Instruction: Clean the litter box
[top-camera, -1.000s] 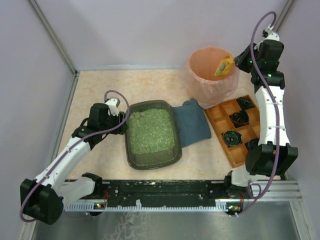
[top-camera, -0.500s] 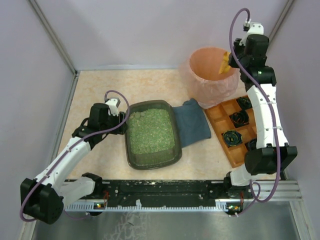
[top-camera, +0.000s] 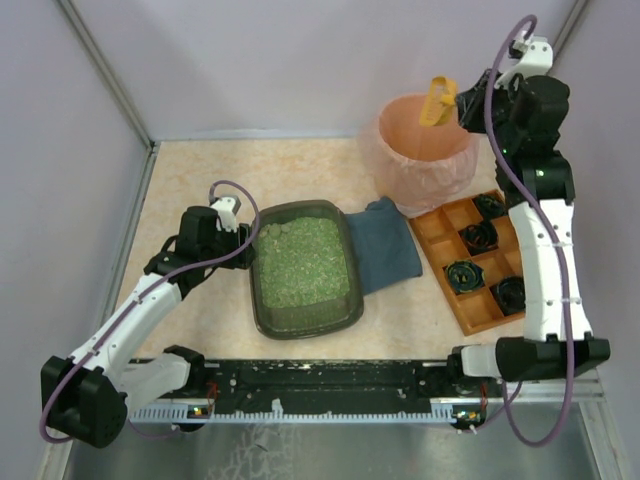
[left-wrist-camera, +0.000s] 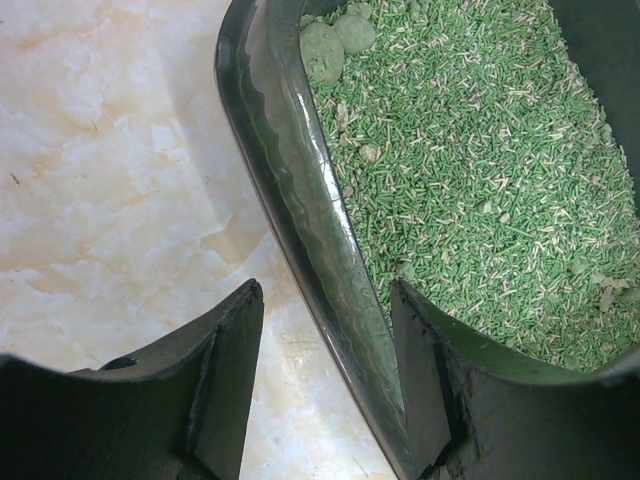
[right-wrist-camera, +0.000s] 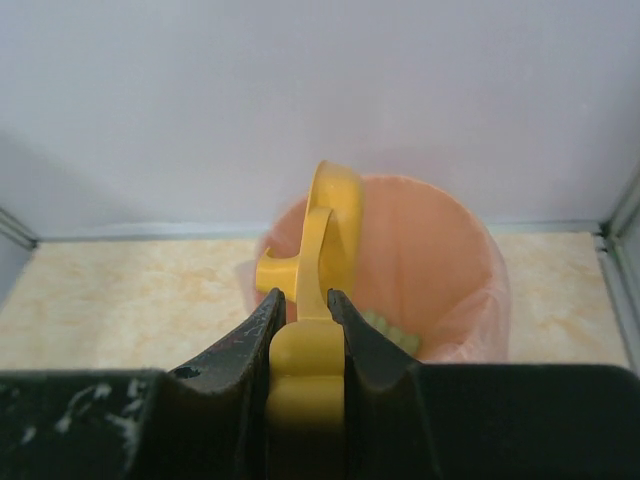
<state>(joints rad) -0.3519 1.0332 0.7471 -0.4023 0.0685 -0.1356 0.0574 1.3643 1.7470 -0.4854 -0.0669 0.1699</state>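
in the middle of the top view, a little to the left, lies the litter box (top-camera: 305, 327), flat on the table (top-camera: 200, 170), with the blue cloth (top-camera: 385, 245) against its right rim. the left gripper (left-wrist-camera: 322, 335) stands half spread across the box's left rim. one finger is inside over the litter (left-wrist-camera: 480, 150) and one is outside. there is a gap between the outer finger and the wall, so it is not pinching. the right gripper (right-wrist-camera: 305, 300) is pressed together on the handle of the yellow scoop (right-wrist-camera: 325, 225), which hangs above the pink bin (top-camera: 420, 175) at the upper right.

the box looks like stiff, glossy plastic, so it is probably slippery under the pads. the loose litter should make it rather heavy and easy to spill if tipped. i think the rim is the only good hold, taken deep, and more to steady the box than to lift it. two clumps (left-wrist-camera: 322, 48) lie in the corner at the top of the left wrist view.

there is open table to the left of the box and above it. the cloth, the bin and the orange tray (top-camera: 443, 224) crowd the right side, and walls close the left and far edges.
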